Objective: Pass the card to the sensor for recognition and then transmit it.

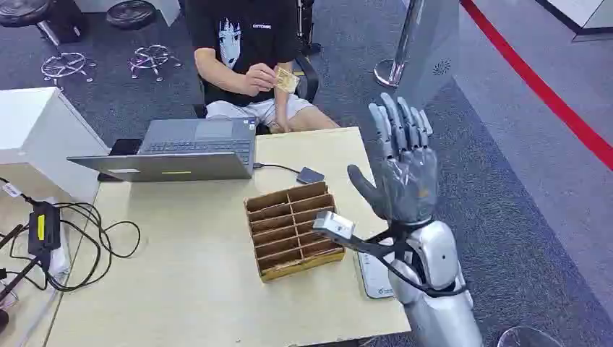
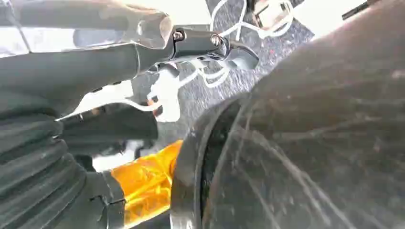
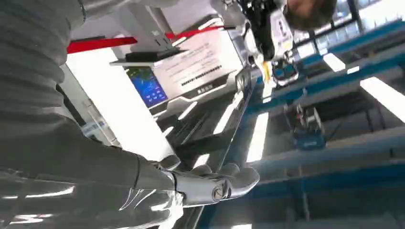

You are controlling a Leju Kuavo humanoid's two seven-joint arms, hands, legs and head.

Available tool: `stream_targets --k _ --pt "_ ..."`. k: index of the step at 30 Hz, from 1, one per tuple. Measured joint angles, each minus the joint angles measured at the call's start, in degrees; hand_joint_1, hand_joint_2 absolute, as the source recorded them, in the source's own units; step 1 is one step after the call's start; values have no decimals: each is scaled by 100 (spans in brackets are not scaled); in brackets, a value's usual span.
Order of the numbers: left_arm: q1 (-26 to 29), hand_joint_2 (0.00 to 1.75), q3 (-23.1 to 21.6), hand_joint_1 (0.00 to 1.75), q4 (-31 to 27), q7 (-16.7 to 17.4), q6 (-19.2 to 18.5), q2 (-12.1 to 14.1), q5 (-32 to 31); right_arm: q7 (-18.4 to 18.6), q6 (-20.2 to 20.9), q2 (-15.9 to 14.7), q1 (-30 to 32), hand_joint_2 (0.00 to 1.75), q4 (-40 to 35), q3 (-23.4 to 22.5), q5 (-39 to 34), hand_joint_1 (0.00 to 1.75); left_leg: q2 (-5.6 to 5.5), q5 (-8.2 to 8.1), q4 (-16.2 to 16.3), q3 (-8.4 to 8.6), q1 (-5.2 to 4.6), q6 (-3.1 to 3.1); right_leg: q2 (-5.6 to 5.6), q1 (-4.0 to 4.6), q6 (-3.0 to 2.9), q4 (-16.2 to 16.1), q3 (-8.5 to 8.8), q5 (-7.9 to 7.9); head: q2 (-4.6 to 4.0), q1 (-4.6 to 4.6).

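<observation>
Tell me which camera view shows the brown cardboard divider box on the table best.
The head view: the brown cardboard divider box sits on the beige table, its right side partly hidden by the right wrist's camera, its slots visible from above. The left wrist view and right wrist view give no recognisable sight of it.

Right arm (image 1: 441,289) rises from below, silver forearm near vertical, a black cable looping round the wrist. Right hand (image 1: 401,170) is raised upright, palm flat, fingers (image 1: 396,123) straight, close together and pointing up, the thumb (image 1: 363,188) spread out to the side; it holds nothing. In the right wrist view the ribbed grey cover and the thumb (image 3: 224,183) reach out, nothing grasped. Left hand (image 2: 95,62) appears in the left wrist view as a ribbed cover, a thick thumb and a dark finger tip; whether its fingers are spread or curled cannot be told.
</observation>
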Motion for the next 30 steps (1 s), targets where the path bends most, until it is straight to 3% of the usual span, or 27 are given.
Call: stream_targets --k 4,9,12,18,24,25,26,27,30 --pt "-37 175 -127 0 0 -33 -46 -4 -6 241 224 15 -771 175 598 239 103 0 -19 10 2 1 1 -1 -18 0 1 0 1 1 0 2" --pt "-47 175 -175 0 0 -35 -46 -4 -6 287 226 17 -1100 175 971 387 125 0 -22 10 2 -8 2 -2 -19 0 1 0 0 1 0 0" --pt "-75 175 -289 0 0 -59 -62 -4 -6 469 434 66 -1470 175 1355 477 267 0 -17 10 1 -12 2 -2 -14 0 1 2 -3 1 0 0" --pt "-181 175 -689 0 0 -162 -160 11 -6 927 440 382 -2737 175 3060 438 402 0 -24 20 2 -9 2 -2 -20 0 -1 1 -2 10 0 0" --pt "-237 175 -916 0 0 -171 -179 15 -6 1026 364 551 -3322 175 4104 302 446 0 -28 21 3 -10 2 -2 -22 0 -1 2 -3 11 0 0" --pt "-239 175 -934 0 0 -173 -182 15 -6 1035 364 573 -3359 175 4200 293 446 42 -31 21 3 -12 2 -2 -23 0 0 2 -3 10 0 2" --pt "-243 175 -949 0 0 -173 -182 17 -6 1039 364 592 -3386 175 4268 280 446 168 -32 21 3 -12 3 -1 -23 0 0 2 -3 10 0 0" --pt "-247 175 -964 0 0 -175 -184 17 -6 1032 362 619 -3408 175 4340 256 453 175 -33 21 3 -12 3 -2 -23 0 0 2 -3 10 0 2" --pt "-253 175 -995 0 0 -175 -190 17 -6 962 346 667 -3445 175 4482 188 505 173 -33 20 3 -14 3 -2 -23 0 0 1 -3 9 0 0"
